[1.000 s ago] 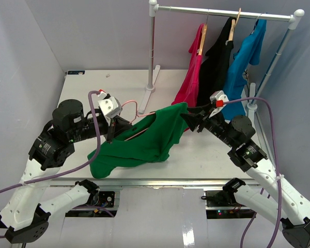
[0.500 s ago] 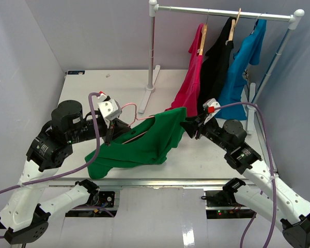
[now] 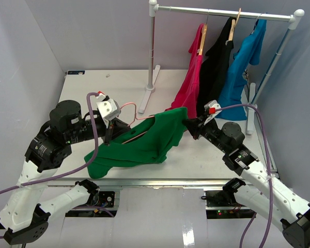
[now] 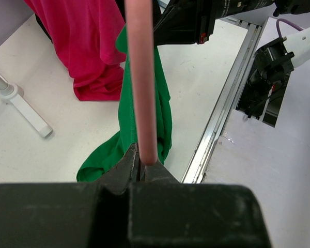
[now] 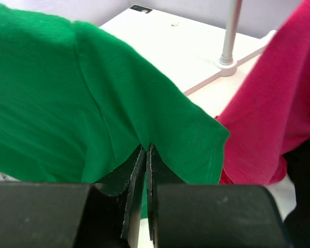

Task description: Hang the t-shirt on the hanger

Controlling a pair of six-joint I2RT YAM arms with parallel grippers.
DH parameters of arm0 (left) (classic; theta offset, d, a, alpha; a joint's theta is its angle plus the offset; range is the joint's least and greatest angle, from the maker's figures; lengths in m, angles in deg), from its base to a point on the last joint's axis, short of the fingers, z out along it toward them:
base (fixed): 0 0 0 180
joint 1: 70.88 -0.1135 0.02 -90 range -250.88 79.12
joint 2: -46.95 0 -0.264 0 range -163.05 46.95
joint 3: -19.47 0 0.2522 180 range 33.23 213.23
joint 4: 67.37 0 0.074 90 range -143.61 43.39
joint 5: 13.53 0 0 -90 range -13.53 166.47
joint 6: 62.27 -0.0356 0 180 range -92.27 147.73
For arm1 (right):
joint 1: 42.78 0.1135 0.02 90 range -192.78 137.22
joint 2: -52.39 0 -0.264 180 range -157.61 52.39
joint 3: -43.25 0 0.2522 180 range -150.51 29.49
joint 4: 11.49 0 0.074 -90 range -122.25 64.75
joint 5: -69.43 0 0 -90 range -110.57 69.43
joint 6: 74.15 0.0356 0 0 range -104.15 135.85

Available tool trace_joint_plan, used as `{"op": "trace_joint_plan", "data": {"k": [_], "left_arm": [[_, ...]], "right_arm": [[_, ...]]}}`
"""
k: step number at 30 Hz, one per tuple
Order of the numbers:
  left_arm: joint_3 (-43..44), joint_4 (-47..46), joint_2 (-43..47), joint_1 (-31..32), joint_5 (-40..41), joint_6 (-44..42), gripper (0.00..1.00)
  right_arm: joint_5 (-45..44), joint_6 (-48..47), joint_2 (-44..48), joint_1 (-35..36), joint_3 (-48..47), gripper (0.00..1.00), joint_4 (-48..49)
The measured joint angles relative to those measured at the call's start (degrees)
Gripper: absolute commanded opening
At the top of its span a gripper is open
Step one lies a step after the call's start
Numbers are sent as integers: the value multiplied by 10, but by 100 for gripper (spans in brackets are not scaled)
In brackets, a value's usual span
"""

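The green t-shirt (image 3: 144,142) hangs stretched between my two grippers above the table, its lower part sagging to the front left. The pale pink hanger (image 3: 130,137) lies partly inside the shirt; its hook (image 3: 125,106) curves up behind my left gripper. My left gripper (image 3: 109,135) is shut on the hanger's wire (image 4: 142,93), which runs straight up the left wrist view in front of the t-shirt (image 4: 144,124). My right gripper (image 3: 187,124) is shut on the t-shirt (image 5: 93,93) at a sleeve (image 5: 196,144).
A clothes rack (image 3: 222,11) stands at the back right with a magenta-red shirt (image 3: 191,82), a black shirt (image 3: 214,67) and a turquoise-blue shirt (image 3: 240,72) on it. Its left post (image 3: 151,57) rises near the table's middle. The table's front rail (image 4: 217,124) lies close below.
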Motion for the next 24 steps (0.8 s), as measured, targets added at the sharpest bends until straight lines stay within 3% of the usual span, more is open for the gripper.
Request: {"op": "trace_joint_plan", "data": {"k": [24], "left_arm": [[14,14,-4,0,19,4,0]], "right_arm": [[-107,68,51,0,85,8,31]]}}
